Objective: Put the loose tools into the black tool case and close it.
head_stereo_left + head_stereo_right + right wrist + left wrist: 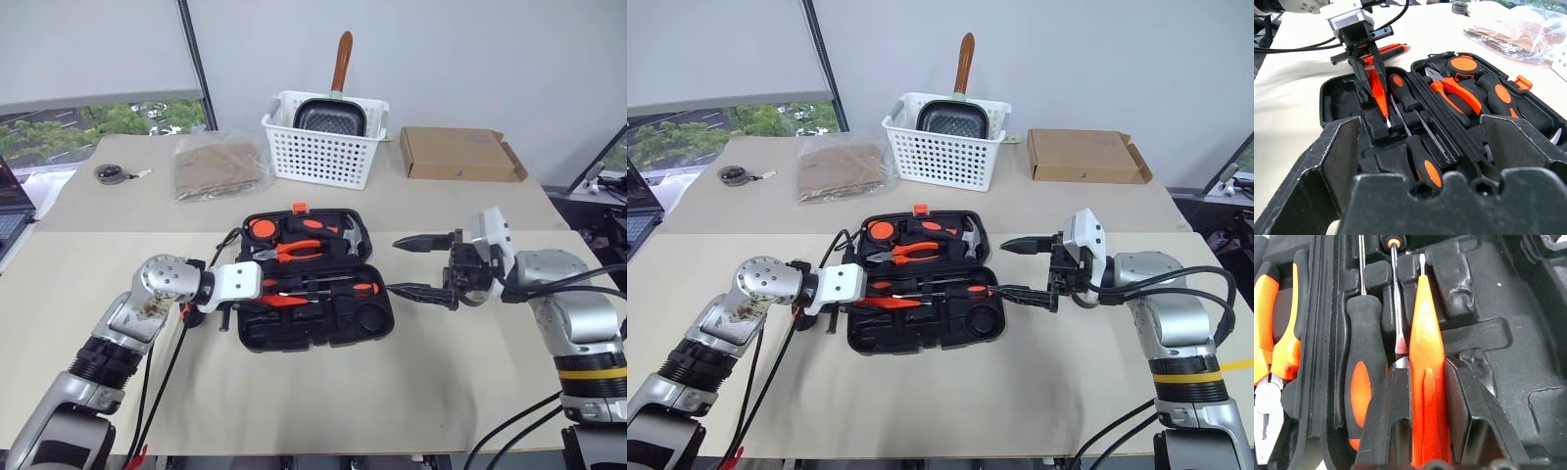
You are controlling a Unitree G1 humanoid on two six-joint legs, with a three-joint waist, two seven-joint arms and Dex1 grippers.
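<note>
Holding the short orange-red screwdriver (1426, 382), the left gripper (1371, 78) is closed on it over the open black tool case (367, 328), tip down in the front half. Two long screwdrivers (1409, 100) lie inside. Right gripper (416, 266) is wide open w/ nothing, just beside the case.

My silver metal arms carry white wrist blocks and loose black cables. The right arm (573, 338) wears a yellow band; each black two-fingered end effector (1369, 73) has ridged fingers.
</note>
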